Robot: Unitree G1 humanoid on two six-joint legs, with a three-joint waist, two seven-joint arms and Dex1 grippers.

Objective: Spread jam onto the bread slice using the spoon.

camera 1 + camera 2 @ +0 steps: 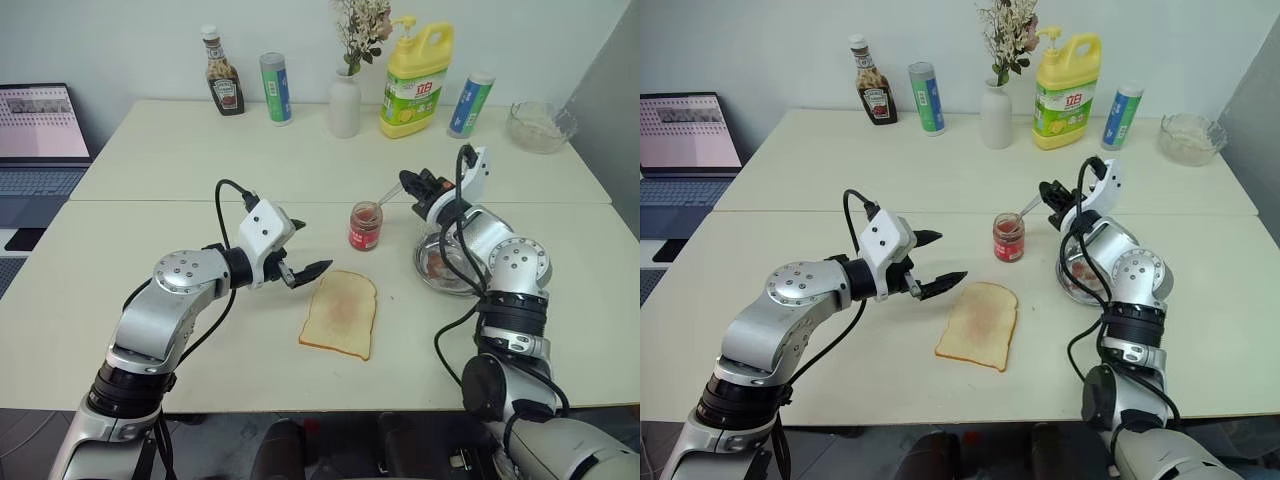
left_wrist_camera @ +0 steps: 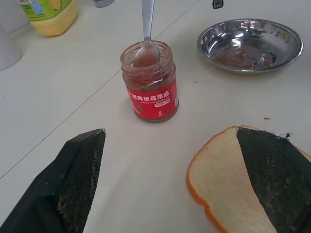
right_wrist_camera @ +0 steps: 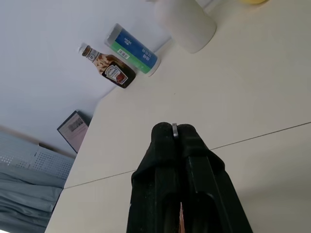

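A small glass jar of red jam [image 1: 366,226] stands open at mid-table. The silver spoon [image 2: 146,29] has its bowl resting inside the jar's mouth and its handle slanting up toward the right. My right gripper [image 1: 412,183] is shut on the end of that handle, whose metal tip shows between the fingertips [image 3: 174,128]. The bread slice [image 1: 340,313] lies flat in front of the jar, with a faint reddish tint on its face. My left gripper [image 1: 306,247] hovers open just left of the bread's far corner, holding nothing. In the left wrist view its fingers [image 2: 73,184] frame the jar and the bread [image 2: 228,184].
A round steel dish [image 1: 432,268] with red smears sits right of the jar, under my right forearm. Along the back stand a ketchup bottle [image 1: 224,85], two cans, a white vase [image 1: 344,105], a yellow detergent bottle [image 1: 415,80] and a glass bowl [image 1: 540,125]. A laptop [image 1: 40,135] is at far left.
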